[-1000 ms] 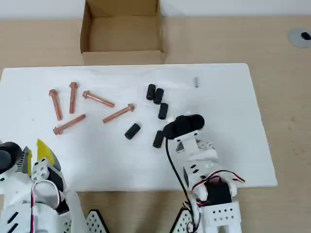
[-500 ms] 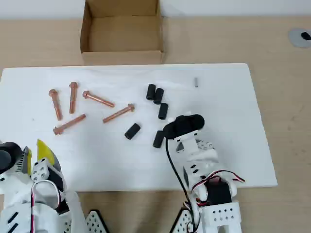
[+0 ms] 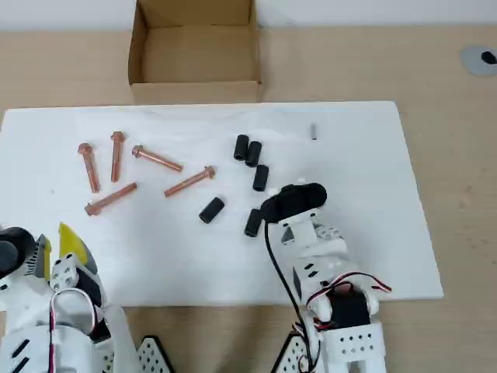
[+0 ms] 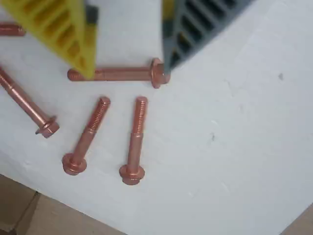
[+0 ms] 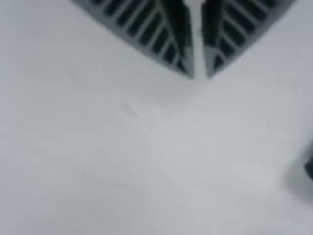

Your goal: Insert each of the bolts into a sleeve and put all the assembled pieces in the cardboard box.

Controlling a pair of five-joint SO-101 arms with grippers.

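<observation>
Several copper bolts (image 3: 111, 198) lie on the left part of the white sheet (image 3: 365, 171), and several black sleeves (image 3: 261, 177) lie near its middle. The open-topped cardboard box (image 3: 194, 81) stands beyond the sheet's far edge. My left gripper (image 4: 127, 68) is open, its yellow finger (image 4: 73, 34) and grey finger (image 4: 195, 24) hanging above one bolt (image 4: 117, 74) without touching it. My right gripper (image 5: 199, 74) is shut with nothing in it, just above bare sheet. In the high view the right arm (image 3: 295, 202) is beside the nearest sleeve (image 3: 253, 222).
Three more bolts (image 4: 132, 142) lie close together near the sheet's edge in the left wrist view. A small grey pin (image 3: 314, 132) rests on the sheet's far right part. A dark shape (image 5: 308, 169) sits at the edge of the right wrist view. Bare wooden table (image 3: 450, 155) surrounds the sheet.
</observation>
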